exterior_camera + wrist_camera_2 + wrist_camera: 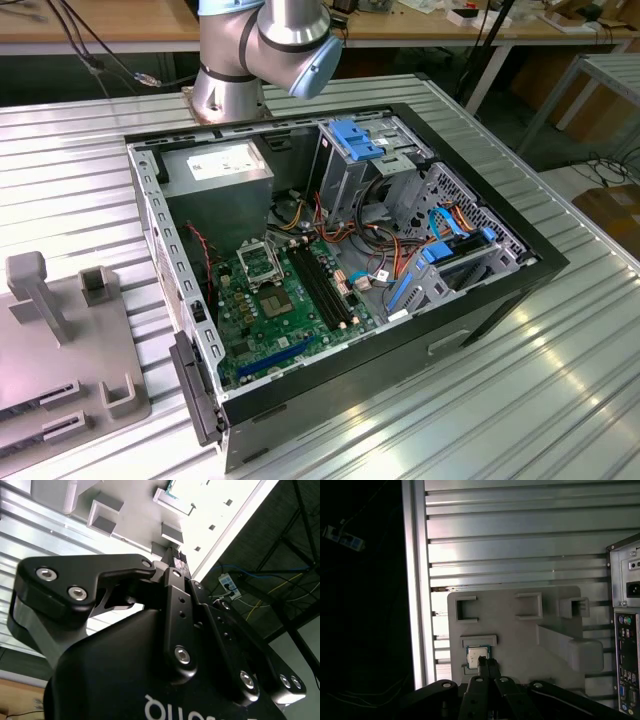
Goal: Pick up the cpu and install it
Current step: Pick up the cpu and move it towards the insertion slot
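Gripper [487, 662] hovering well above cpu [474, 655], fingers clenched together, grasping nothing. Cpu lying in grey holder [520, 645], not yet picked. Motherboard socket [258, 262] sitting unfilled.

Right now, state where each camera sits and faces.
Exterior view: off the arm, looking down into the open computer case on the slatted table; the arm shows.
First wrist view: on the wrist, looking past the gripper at the cpu on the grey plate.
Second wrist view: on the wrist, looking along the gripper toward the plate.
Both wrist views share gripper and plate.
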Tool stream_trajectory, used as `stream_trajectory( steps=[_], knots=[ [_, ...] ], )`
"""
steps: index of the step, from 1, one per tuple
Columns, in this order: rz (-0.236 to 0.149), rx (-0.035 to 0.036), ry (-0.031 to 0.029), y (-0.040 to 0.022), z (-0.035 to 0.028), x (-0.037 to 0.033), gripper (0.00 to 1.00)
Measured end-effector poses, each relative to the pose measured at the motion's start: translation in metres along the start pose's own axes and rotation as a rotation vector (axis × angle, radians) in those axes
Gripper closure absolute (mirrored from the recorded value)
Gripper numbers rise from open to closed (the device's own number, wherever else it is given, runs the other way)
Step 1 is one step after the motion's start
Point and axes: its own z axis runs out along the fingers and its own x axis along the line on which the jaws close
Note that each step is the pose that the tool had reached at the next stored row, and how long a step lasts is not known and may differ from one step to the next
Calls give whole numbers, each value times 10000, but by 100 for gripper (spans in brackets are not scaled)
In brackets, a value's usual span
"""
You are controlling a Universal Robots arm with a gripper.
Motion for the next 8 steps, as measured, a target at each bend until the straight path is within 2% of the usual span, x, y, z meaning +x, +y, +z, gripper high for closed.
stream_trajectory(
  steps=[8],
  knots=[
    [0,0,0,0,0,1,89]
  ],
)
